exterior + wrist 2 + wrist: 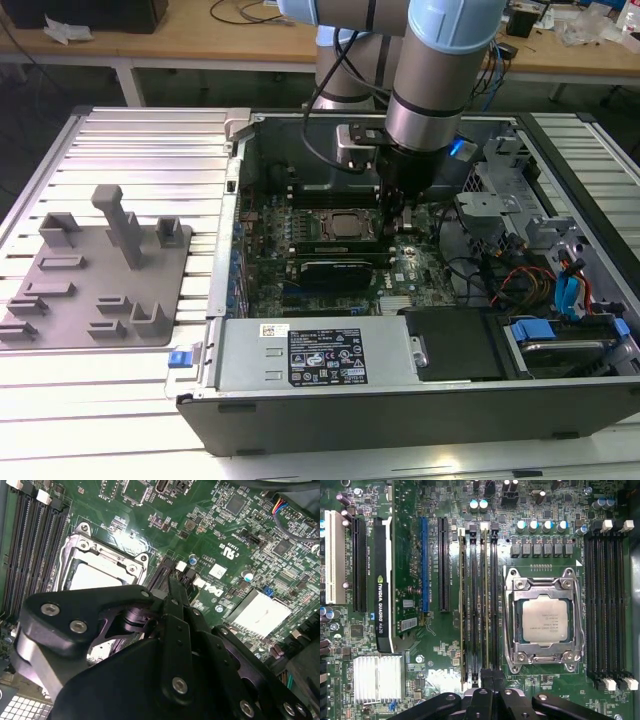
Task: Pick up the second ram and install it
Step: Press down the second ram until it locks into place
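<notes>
**Gripper down over the DIMM slots, second ram standing in its slot**

- Exterior view: arm reaches into the open PC case (560,180); gripper (402,222) hangs low over the motherboard (420,265), just beside the CPU socket (345,226) on the exterior view's right.
- Grey holder tray (95,275) sits on the slatted table (150,140), close beside the case, on the exterior view's left.
- First wrist view: two thin sticks stand edge-on in the slot bank beside the CPU socket (544,615). The second ram (485,600) is the one in line with the gripper (487,680); the other stick (463,605) stands a slot over.
- Fingers look drawn together, tips touching at the near end of the second ram — can't tell whether they pinch it or only press on its edge.
- Second wrist view: gripper (172,587) tips meet at a slot end latch, next to the CPU socket (102,562).
- Graphics card (382,580) and silver heatsink (377,677) lie on the far side of the bank from the socket; the other memory slots (607,600) are beyond the socket.
</notes>
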Motion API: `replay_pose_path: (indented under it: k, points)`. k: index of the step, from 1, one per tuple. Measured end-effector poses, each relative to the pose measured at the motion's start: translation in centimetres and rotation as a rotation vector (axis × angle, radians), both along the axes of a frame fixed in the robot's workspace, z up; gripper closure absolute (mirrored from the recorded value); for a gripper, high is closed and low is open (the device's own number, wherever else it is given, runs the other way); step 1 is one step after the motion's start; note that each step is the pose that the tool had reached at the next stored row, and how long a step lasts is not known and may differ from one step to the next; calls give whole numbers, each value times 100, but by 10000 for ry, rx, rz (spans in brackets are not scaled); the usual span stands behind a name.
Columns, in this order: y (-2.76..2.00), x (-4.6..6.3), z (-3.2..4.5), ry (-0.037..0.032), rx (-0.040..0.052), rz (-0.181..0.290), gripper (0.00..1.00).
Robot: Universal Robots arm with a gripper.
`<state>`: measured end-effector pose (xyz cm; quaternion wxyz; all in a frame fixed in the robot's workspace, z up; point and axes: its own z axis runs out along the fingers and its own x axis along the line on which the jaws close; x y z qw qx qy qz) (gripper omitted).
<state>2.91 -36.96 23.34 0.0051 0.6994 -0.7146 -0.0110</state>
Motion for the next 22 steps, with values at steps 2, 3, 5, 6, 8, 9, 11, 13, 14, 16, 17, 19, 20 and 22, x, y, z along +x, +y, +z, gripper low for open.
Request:
replay_pose_path:
  k: [2,3,5,6,8,9,11,13,14,16,17,19,20,22]
  points:
    - [1,0,-12,-2,3,0,92]
    - [0,0,-19,-1,-1,1,92]
    - [0,0,-29,0,-3,0,92]
    - [0,0,-31,-1,0,0,92]
    - [0,0,-39,-1,0,0,92]
    - [0,0,-40,0,-3,0,92]
    - [0,0,-42,0,1,0,92]
    - [1,0,-35,-2,8,-1,92]
    - [2,0,-14,-4,16,-1,92]
    - [0,0,70,-1,1,-1,92]
    - [0,0,115,-1,1,0,92]
    - [1,0,126,-2,4,-1,92]
    - [0,0,128,-1,1,0,92]
    - [0,-55,128,0,0,-1,92]
